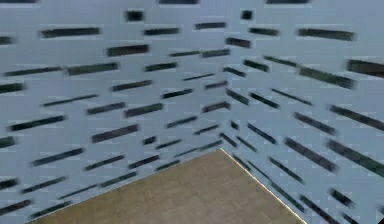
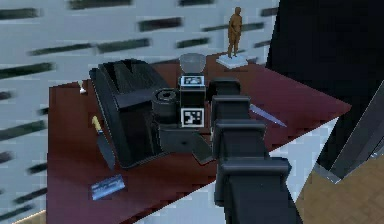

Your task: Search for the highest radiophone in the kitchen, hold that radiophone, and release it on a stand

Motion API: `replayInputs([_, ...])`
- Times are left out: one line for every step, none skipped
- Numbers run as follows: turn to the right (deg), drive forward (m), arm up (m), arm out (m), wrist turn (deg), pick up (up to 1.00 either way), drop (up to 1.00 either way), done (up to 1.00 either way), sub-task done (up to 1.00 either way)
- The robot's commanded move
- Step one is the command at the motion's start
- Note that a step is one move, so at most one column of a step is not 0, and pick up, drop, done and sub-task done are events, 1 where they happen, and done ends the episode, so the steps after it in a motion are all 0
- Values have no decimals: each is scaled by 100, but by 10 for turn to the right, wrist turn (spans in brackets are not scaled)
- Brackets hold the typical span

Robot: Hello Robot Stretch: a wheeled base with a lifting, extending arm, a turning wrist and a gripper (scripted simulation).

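Note:
In the arm side view a dark red table (image 2: pixel 300 100) carries a big black boxy object (image 2: pixel 122 90) at its left. I cannot tell from its shape whether it is a radiophone. The dark arm (image 2: pixel 240 150) rises from the bottom edge, ending in two white marker squares (image 2: pixel 192 98). Left of them is the gripper (image 2: pixel 158 106), dark against the black object. Its far end is lost in that shape, so I cannot tell whether it holds anything, or whether it touches the object.
On the table stand a small orange statue (image 2: pixel 235 34) on a white base, a clear bowl (image 2: pixel 192 62), a pen (image 2: pixel 268 116), a blue card (image 2: pixel 107 185) and a yellow item (image 2: pixel 97 125). A tall black mass (image 2: pixel 330 50) stands right. The forward view faces a blue wall corner (image 1: pixel 222 110) and brown floor (image 1: pixel 170 195).

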Motion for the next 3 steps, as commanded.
replayInputs([0, 0, 0, 0, 180, 0, 0, 0, 0])
replayInputs([0, 0, -16, 0, 0, 0, 0, 0, 0])
replayInputs([0, 0, 0, 0, 0, 100, 0, 0, 0])
